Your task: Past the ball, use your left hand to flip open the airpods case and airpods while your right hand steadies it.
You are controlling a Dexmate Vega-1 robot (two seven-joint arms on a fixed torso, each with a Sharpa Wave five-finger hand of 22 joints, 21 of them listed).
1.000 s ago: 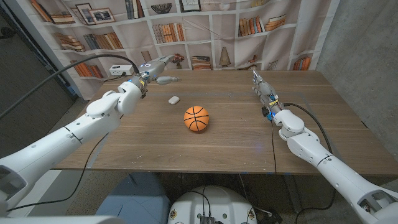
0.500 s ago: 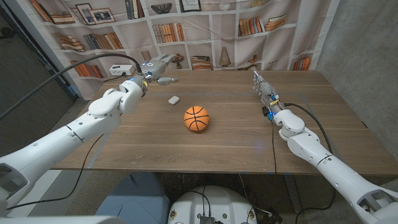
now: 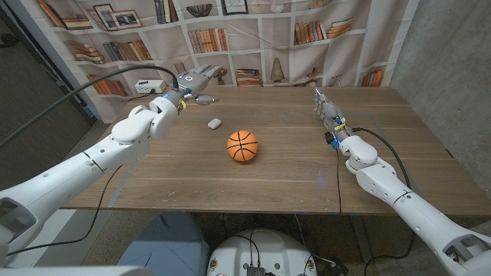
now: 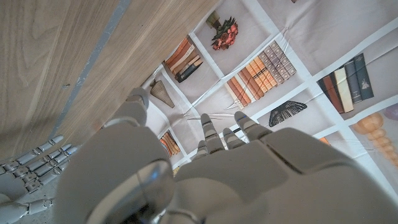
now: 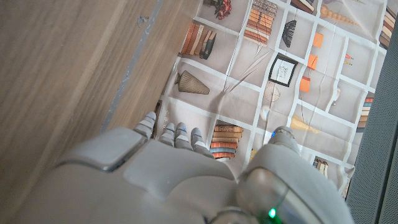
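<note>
A small white airpods case (image 3: 214, 122) lies closed on the wooden table (image 3: 291, 180), just beyond and left of the orange basketball (image 3: 242, 146). My left hand (image 3: 198, 78) hovers over the table's far left corner, behind and to the left of the case, with its fingers spread and nothing in it. The left wrist view shows the palm side of that hand (image 4: 217, 168) with its fingers pointing at the bookshelf backdrop. My right hand (image 3: 325, 107) is at the right side of the table with fingers stretched out and empty, well away from the case. The right wrist view shows its palm side.
A printed bookshelf backdrop (image 3: 253, 31) hangs right behind the table's far edge. A white box with cables (image 3: 146, 85) sits off the table's far left corner. Bare wood lies between the ball and my right hand. My right hand (image 4: 31, 171) also appears in the left wrist view.
My left hand has barely moved from its place, its fingers spreading. The case, the ball and my right hand have stayed where they were.
</note>
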